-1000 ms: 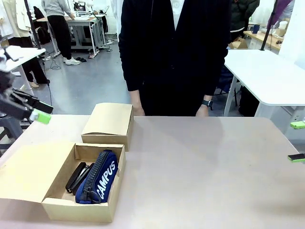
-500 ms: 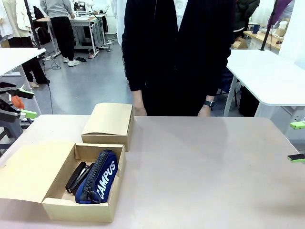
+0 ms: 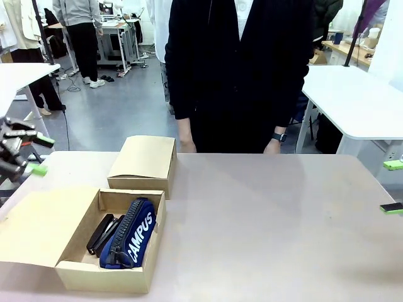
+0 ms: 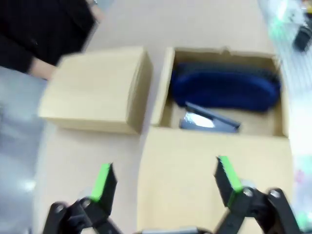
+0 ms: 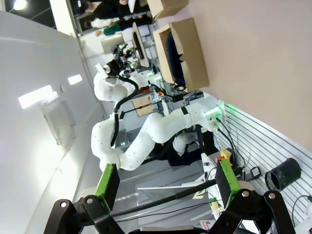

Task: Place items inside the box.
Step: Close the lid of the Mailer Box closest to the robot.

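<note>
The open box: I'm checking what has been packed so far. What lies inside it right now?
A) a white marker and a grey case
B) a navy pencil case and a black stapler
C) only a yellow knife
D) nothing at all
B: the front view shows the navy pencil case printed "CAMPUS" lying in the open box with a black stapler beside it.

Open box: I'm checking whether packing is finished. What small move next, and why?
Probably fold the flap over the open box: the pencil case and stapler lie inside, and both end effectors, left and right, are open.
</note>
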Motion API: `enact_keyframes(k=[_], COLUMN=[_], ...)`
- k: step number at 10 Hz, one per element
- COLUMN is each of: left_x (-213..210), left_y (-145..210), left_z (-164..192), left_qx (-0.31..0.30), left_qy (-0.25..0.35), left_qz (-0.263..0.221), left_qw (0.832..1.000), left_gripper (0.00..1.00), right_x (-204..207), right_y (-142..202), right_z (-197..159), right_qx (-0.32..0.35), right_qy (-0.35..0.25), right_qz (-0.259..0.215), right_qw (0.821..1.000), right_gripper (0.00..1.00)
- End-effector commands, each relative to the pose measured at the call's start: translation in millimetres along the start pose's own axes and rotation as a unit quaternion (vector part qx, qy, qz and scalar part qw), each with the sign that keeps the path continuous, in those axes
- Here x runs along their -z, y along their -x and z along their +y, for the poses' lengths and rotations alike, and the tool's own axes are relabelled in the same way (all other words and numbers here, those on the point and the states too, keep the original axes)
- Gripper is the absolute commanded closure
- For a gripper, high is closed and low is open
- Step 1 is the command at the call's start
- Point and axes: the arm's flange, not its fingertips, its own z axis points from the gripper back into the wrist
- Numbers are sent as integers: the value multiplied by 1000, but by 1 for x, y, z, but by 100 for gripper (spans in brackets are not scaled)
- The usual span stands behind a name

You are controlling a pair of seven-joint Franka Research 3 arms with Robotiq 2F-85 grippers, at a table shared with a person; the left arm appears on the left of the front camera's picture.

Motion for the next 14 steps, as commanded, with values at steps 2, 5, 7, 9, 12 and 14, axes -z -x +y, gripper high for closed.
enact_keyframes(k=[2, 5, 7, 9, 12, 14], left_x=[-47, -46, -19, -1, 20, 26], left_y=[68, 124, 159, 170, 160, 151], left_z=[24, 23, 17, 11, 2, 1], left_qx=[16, 24, 11, -5, -19, -24], left_qy=[2, 40, 39, 68, 119, 142], left_qz=[37, 111, 207, 187, 80, -3], left_qw=[999, 993, 978, 980, 989, 990], left_gripper=[0, 0, 0, 0, 0, 0], right_x=[-1, -1, -1, -1, -1, -1], right_y=[1, 1, 1, 1, 1, 1], right_z=[6, 6, 6, 6, 6, 6], right_qx=[9, 9, 9, 9, 9, 9], right_qy=[-8, -8, -8, -8, -8, -8], right_qz=[-3, -3, -3, -3, -3, -3], right_qw=[1000, 1000, 1000, 1000, 1000, 1000], right_gripper=[0, 0, 0, 0, 0, 0])
